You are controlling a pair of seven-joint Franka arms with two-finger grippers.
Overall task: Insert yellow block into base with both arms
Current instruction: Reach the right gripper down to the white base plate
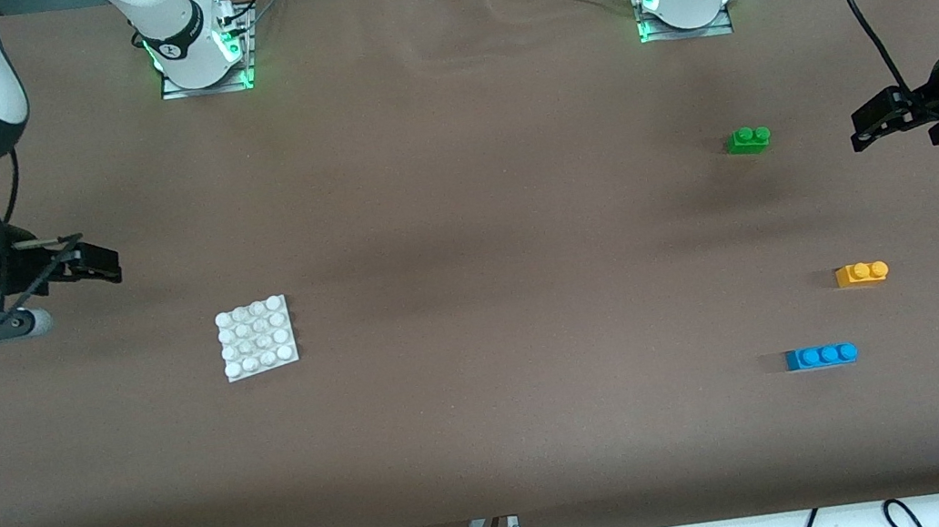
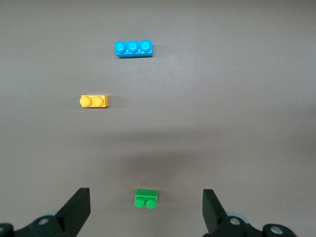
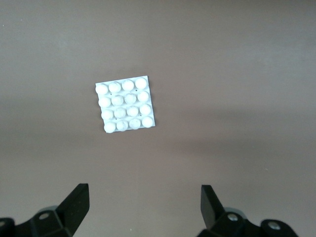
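The yellow block [image 1: 862, 273], a small two-stud brick, lies on the brown table toward the left arm's end; the left wrist view shows the yellow block [image 2: 94, 101] too. The white studded base [image 1: 257, 337] lies flat toward the right arm's end and also shows as the base [image 3: 125, 105] in the right wrist view. My left gripper [image 1: 864, 130] hangs open and empty over the table near a green brick; in its own view the left gripper [image 2: 145, 193] holds nothing. My right gripper [image 1: 107, 264] hovers open and empty over bare table beside the base, as the right gripper [image 3: 144, 190] shows.
A green two-stud brick [image 1: 748, 140] lies farther from the front camera than the yellow block. A blue three-stud brick [image 1: 821, 356] lies nearer. Both arm bases stand along the table's edge farthest from the camera. Cables hang below the nearest edge.
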